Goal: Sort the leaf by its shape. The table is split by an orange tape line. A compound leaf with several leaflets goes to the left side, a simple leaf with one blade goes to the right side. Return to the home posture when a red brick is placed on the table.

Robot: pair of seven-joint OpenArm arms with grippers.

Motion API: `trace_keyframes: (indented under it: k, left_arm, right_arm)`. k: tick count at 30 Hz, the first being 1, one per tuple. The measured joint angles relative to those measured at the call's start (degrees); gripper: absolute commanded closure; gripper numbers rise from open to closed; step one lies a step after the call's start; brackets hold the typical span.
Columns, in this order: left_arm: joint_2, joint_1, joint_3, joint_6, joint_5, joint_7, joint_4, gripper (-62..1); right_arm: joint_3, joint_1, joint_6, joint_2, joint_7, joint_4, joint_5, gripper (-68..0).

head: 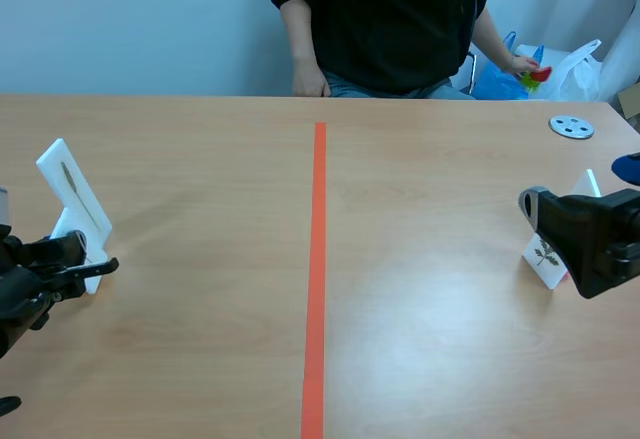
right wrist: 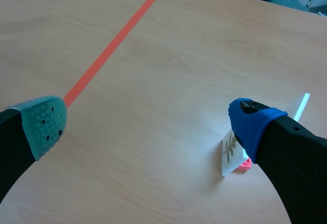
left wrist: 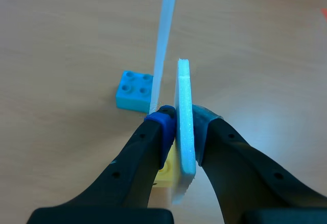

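Left gripper [left wrist: 183, 128] pinches a white card [left wrist: 184, 94]; right gripper [right wrist: 148, 124] gapes.

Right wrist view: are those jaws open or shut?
Open. The two fingers stand wide apart, gripping nothing; the leaf card stands on the table beside the blue-padded one.

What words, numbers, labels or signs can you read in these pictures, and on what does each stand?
None can be read.
The tall left card and the right card bear only leaf pictures.
The foam card in the left claw shows only its edge.
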Motion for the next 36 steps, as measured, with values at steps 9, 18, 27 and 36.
trace_keyframes:
  k: [9, 18, 27, 36]
  left_arm:
    - [0.0, 0.2, 0.0, 0.1, 0.0, -1.9, -1.3, -10.2]
    - [0.0, 0.2, 0.0, 0.1, 0.0, -3.3, -1.3, -35.8]
    - [-0.7, 3.4, 0.0, -1.2, 0.0, -3.2, 6.9, -58.8]
    - [-4.0, 16.0, -2.5, -12.6, 2.3, 4.8, 31.4, -62.3]
  right_arm:
    - [0.0, 0.0, 0.0, 0.0, 0.0, 0.0, 0.0, -67.9]
    - [0.0, 0.0, 0.0, 0.0, 0.0, 0.0, 0.0, -67.9]
    - [0.0, 0.0, 0.0, 0.0, 0.0, 0.0, 0.0, -67.9]
    - [0.0, 0.0, 0.0, 0.0, 0.0, 0.0, 0.0, -67.9]
